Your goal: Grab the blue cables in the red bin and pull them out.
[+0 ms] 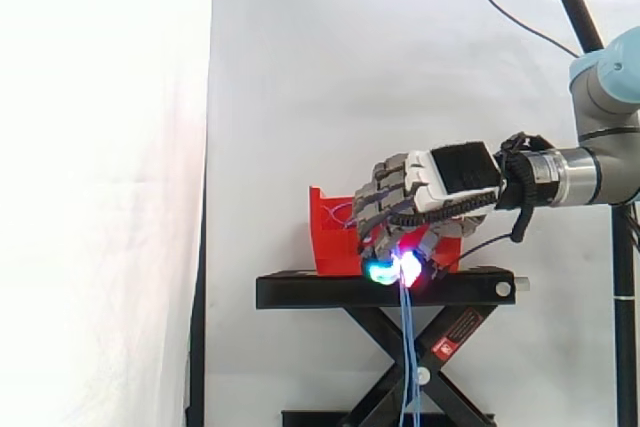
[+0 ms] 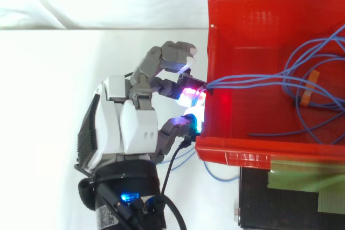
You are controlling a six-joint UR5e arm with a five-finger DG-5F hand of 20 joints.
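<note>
Side view: robot hand (image 1: 440, 182) curled at the front of the bin (image 1: 330, 237) on the stand (image 1: 300, 290), and cables (image 1: 405, 347) hung down from its fingertips. Top view: robot hand (image 2: 129, 127) pinched the cables (image 2: 259, 82) at the bin (image 2: 242, 4) wall, and the rest lay inside.

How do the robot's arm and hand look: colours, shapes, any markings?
The hand has white shells, grey fingers and a black ribbed panel on its back. Its fingertips are thick pads glowing cyan, white and magenta. The arm has a silver wrist tube and a pale blue joint cap. A small blue light shines at the wrist.
</note>
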